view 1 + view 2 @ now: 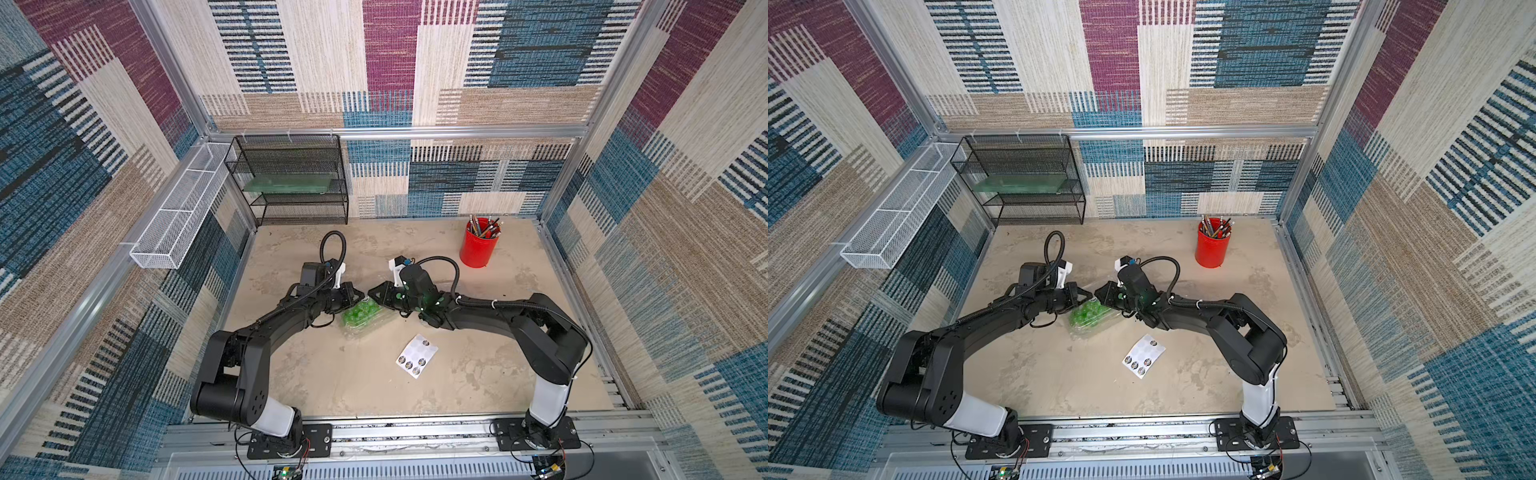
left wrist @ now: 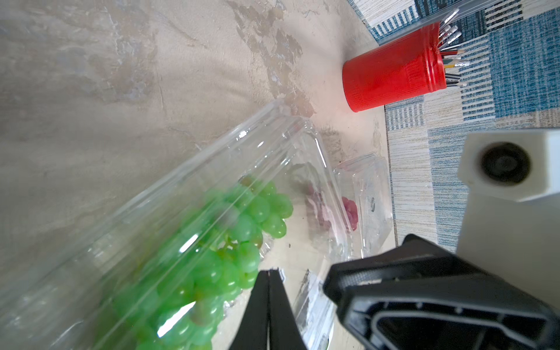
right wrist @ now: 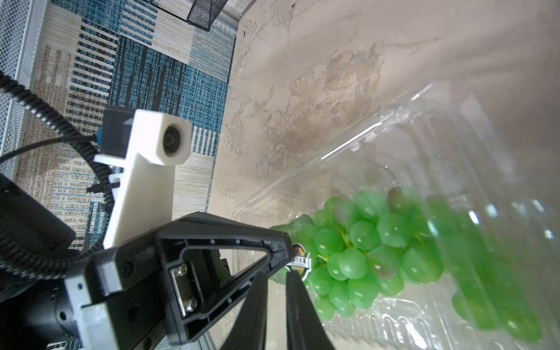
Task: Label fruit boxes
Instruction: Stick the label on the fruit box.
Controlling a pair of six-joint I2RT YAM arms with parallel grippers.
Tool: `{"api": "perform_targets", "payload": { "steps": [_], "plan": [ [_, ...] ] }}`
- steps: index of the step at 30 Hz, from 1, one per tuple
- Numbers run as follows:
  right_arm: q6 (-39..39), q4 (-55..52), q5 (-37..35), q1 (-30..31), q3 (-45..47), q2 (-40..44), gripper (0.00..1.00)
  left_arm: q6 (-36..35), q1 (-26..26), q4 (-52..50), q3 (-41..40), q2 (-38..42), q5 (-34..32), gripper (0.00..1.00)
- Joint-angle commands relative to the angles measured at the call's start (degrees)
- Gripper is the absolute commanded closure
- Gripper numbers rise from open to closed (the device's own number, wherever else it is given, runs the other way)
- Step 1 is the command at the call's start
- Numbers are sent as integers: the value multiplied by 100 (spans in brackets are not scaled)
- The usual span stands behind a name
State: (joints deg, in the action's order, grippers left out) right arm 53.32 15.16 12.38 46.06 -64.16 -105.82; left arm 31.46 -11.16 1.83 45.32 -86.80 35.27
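green grape box [image 1: 360, 318] sits mid table [image 1: 365, 386], right between the two grippers. left gripper [image 2: 269, 272] fingers pressed together at the box's rim, can't tell if they're nipping the plastic. right gripper [image 3: 277, 274] has a narrow gap between its fingers, tips right by a sticker [image 3: 298, 260] on the box. red grape box [image 2: 351, 212] to the right of the green one, only visible from the left wrist. sticker sheet [image 1: 417, 356] lies flat nearby, pencil cup [image 1: 478, 245] well apart at the back
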Motion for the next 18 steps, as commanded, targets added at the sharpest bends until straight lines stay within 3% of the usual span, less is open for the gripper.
{"api": "perform_targets", "payload": {
  "steps": [1,8,18],
  "plan": [
    [-225,-92,-127,15,-134,57,87,-96,0,-112,44,32,4,92],
    [-226,-53,48,34,-324,-200,98,-89,0,-139,70,54,0,92],
    [-217,-66,145,39,-442,-406,100,-91,0,-147,70,63,10,92]
  ]
}}
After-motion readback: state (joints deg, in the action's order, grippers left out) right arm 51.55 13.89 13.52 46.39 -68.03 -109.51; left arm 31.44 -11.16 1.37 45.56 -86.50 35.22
